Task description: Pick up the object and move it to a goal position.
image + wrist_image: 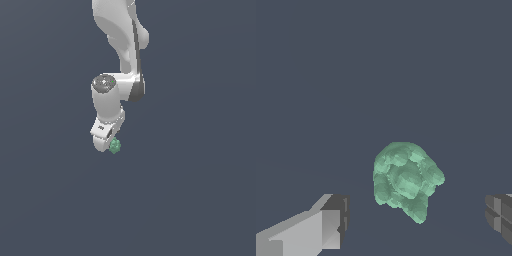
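Note:
The object [115, 146] is a small lumpy teal-green thing lying on the flat dark grey surface, just beside the lower end of the white arm's hand. In the wrist view the object [406, 179] lies between my two fingers, closer to the left pad, with clear gaps on both sides. My gripper [416, 217] is open, its grey fingertips [336, 215] spread wide on either side of the object and not touching it. In the exterior view the gripper [106, 146] is mostly hidden behind the hand.
The white arm [120, 55] comes down from the top of the exterior view. The dark grey surface [200, 200] fills the rest of both views.

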Controlling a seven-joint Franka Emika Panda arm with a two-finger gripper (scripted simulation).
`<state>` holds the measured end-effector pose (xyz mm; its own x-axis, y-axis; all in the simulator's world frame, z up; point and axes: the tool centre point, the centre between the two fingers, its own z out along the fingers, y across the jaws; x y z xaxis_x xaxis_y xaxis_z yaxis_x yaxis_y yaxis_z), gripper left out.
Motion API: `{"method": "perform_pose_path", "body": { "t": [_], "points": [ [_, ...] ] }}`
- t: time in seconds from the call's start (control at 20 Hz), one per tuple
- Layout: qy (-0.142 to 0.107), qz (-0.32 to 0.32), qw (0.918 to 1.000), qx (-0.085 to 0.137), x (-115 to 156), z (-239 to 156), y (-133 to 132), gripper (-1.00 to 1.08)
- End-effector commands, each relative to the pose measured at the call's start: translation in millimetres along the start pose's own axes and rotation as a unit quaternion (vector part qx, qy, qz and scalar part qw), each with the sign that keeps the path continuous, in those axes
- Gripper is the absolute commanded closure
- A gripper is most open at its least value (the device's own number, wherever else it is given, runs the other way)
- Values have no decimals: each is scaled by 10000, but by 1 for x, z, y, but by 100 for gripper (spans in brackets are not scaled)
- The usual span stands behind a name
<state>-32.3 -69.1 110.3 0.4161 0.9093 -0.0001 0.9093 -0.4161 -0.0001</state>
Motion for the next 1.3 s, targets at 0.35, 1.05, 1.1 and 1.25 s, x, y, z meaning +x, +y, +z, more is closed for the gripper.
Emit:
{"method": "perform_pose_path", "body": {
  "t": [0.35, 1.05, 1.1, 1.25],
  "points": [
    [1, -11, 10000, 0, 0, 18, -1, -92],
    [1, -22, 10000, 0, 0, 50, 0, 108],
    [1, -22, 10000, 0, 0, 50, 0, 108],
    [1, -22, 10000, 0, 0, 50, 0, 108]
  ]
}}
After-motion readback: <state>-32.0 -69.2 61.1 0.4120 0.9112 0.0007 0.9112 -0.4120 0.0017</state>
